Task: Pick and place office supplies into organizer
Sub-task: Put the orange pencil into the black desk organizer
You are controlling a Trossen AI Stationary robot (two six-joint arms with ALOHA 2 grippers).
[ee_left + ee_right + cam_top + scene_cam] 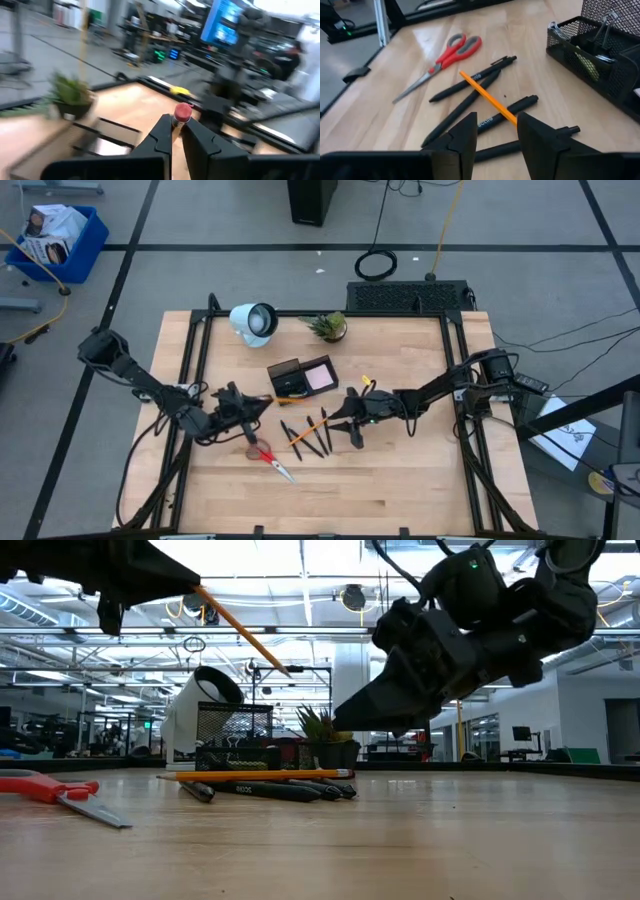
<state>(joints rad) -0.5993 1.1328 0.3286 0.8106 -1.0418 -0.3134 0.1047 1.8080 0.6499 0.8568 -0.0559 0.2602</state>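
Left gripper (176,131): its jaws pinch a pencil (245,632) with a pink eraser end, held in the air and slanting toward the organizer (300,377); in the high view this gripper (262,406) sits just left of the organizer's near corner.
Right gripper (495,131): jaws spread, empty, hovering low over the loose pens with the orange pencil (487,103) lying between them; in the high view it (345,412) is just right of the pen group.
Organizer: black mesh tray at mid-desk, near the potted plant (328,327); the right wrist view shows binder clips (603,30) and something yellowish already inside; the pale pink pad (320,375) lies in or on its right part, which one I cannot tell.
Still on the desk (400,470): red-handled scissors (268,457), several black pens (312,438), the orange pencil (308,430), a small yellow bit (366,380).
Progress, judged: early to midway; one pencil is on its way in, while most long items are left.
Next, judged: lower the held pencil into a compartment, then take the orange pencil.
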